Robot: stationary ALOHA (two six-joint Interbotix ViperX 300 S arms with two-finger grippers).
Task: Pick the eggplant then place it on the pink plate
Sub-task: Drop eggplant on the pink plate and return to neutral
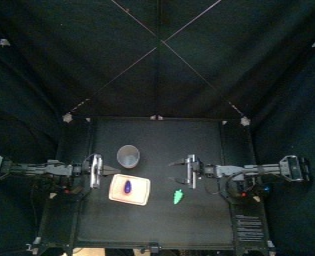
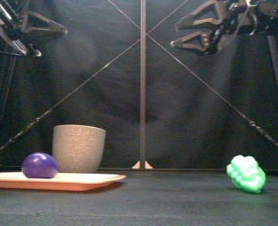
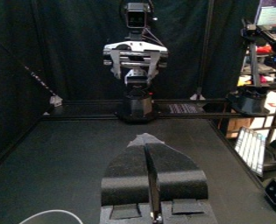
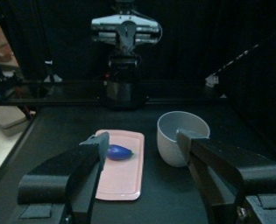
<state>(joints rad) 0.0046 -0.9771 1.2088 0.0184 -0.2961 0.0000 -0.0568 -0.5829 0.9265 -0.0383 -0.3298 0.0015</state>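
Starting at the left, we found the left pincer (image 3: 147,147) raised well above the bench (image 2: 165,201), its jaws clenched together with only a thin seam between them and nothing held. Below it and a little inward lay the pink plate (image 2: 96,182), flat on the bench near the front. The eggplant (image 2: 39,165), a small purple toy, sat on the plate toward its left end, resting there with neither arm touching it. Just behind the plate stood the tall grey cup (image 2: 78,147), upright and apart from the eggplant. Further right, well apart from the plate, a green toy (image 2: 246,173) lay alone on the bench. Above it hung the right pincer (image 4: 143,142), also lifted clear, its jaws released and spread wide with nothing between them. Its wrist camera looked down across the plate, the eggplant and the cup. We judged that both picking and placing were already accomplished, since the eggplant lay wholly on the plate and no pincer gripped it. The step in hand looked to us like the retreat after the release. The next move, as we saw it, called for very little. Both arms had only to keep high and clear, away from the plate, so that neither jaw nudged the eggplant or knocked the cup beside it. We thought the rounded eggplant might roll if the plate were bumped.
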